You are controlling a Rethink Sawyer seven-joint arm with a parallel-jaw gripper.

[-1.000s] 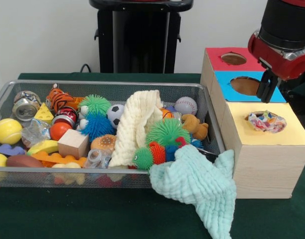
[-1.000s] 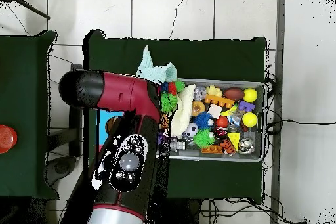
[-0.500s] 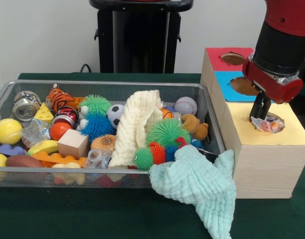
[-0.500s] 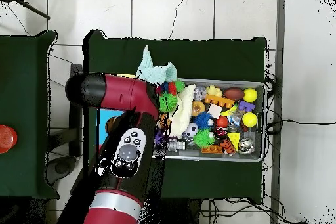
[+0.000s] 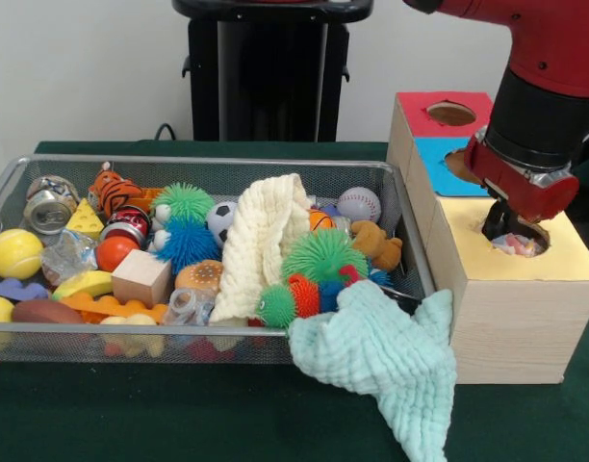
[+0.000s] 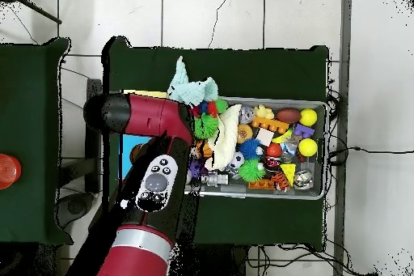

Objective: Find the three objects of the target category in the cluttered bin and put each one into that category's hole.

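My gripper [image 5: 509,226] is down at the round hole [image 5: 518,239] in the yellow top panel [image 5: 564,258] of the pale wooden box. A crumpled wrapper with multicolour print [image 5: 517,246] sits low in that hole, right under the gripper. The wire mesh bin [image 5: 208,165] stands to the left of the box, full of toys. A clear crinkly wrapper [image 5: 67,256] lies near its left end. In the overhead view the arm [image 6: 154,192] hides the gripper and the holes; the bin [image 6: 324,153] shows to its right.
The blue-topped hole [image 5: 468,166] and the red-topped hole [image 5: 451,114] lie behind the yellow one. A mint cloth [image 5: 381,356] hangs over the bin's front right corner. A cream knitted cloth [image 5: 266,241] and spiky balls [image 5: 321,255] fill the bin's middle.
The gripper has come down from higher up onto the yellow hole. The wrapper, which lay on top of the hole, has sunk into it.
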